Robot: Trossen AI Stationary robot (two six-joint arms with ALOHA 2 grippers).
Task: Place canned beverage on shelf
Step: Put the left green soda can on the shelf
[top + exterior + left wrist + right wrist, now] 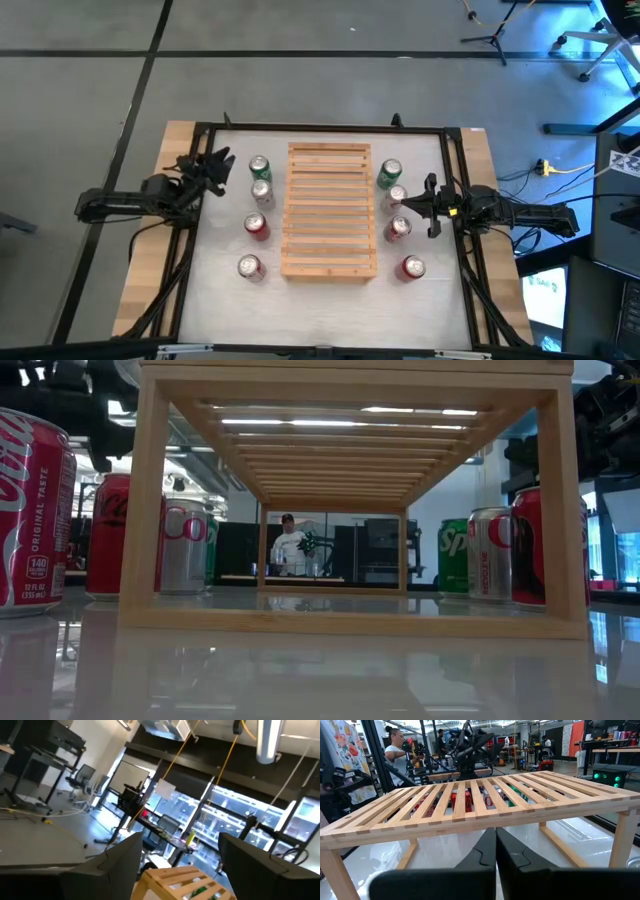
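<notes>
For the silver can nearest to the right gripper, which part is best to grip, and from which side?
Grip the silver can around its round side wall, near mid-height, coming level from the right, where the right gripper already faces it. It stands upright. The green can and a red can stand close on both sides, so keep the approach narrow.

1. Left arm reaches in from the table's left edge, its wrist angled toward the far side.
2. Left gripper [216, 164] is raised and tilted upward, fingers [120, 865] spread wide apart.
3. Right arm stretches in level from the right edge, pointing toward the table's middle.
4. Right gripper [430, 205] sits well above the table, fingers [482, 852] pressed together, nothing between them.
</notes>
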